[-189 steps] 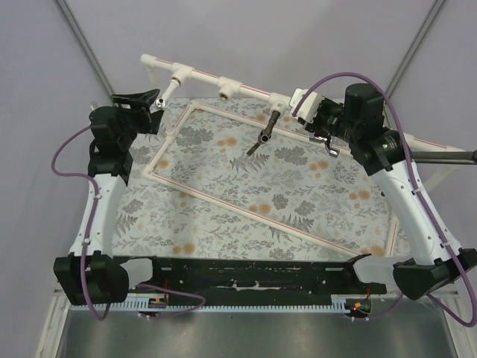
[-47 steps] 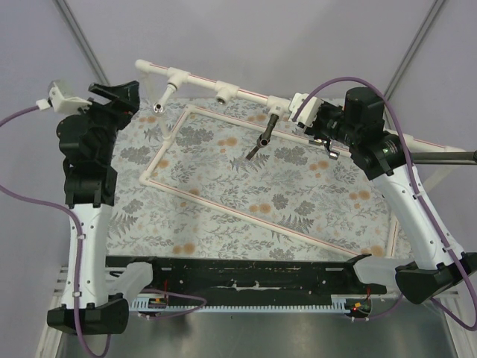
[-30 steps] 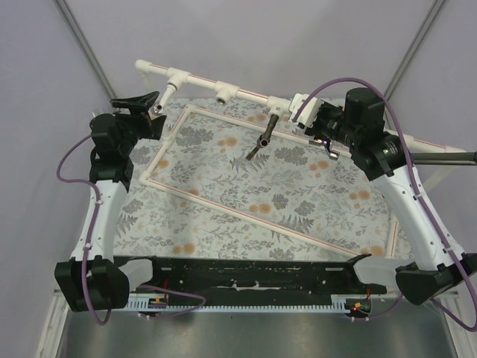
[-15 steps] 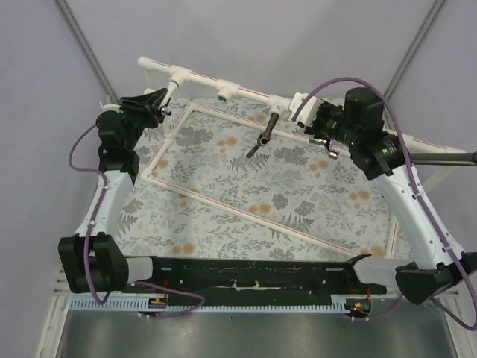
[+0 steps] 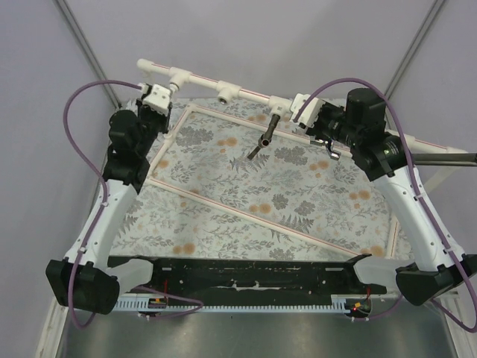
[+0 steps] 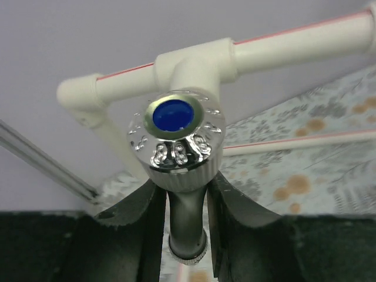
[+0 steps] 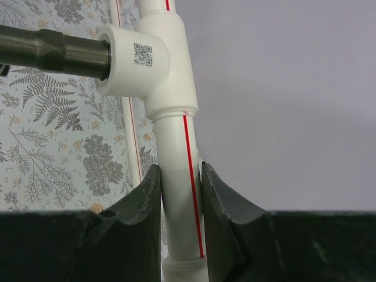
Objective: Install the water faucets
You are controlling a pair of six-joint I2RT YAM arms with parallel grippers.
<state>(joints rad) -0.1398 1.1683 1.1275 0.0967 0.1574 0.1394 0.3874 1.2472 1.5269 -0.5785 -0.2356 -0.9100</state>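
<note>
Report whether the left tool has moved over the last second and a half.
Yes. The left tool, gripping the chrome faucet, has swung rightward to the pipe frame's left tee.

The left white-and-black jointed arm (image 5: 112,205) and the right white-and-black jointed arm (image 5: 412,212) were a matched pair.
Each had smooth white links, bulky black motor housings and a rounded black base block (image 5: 78,283). A thin purple looping cable (image 5: 65,115) ran along each, near a small white boxy camera housing (image 5: 156,95). The matte black curved plastic fingers (image 6: 132,220) were broad.
</note>
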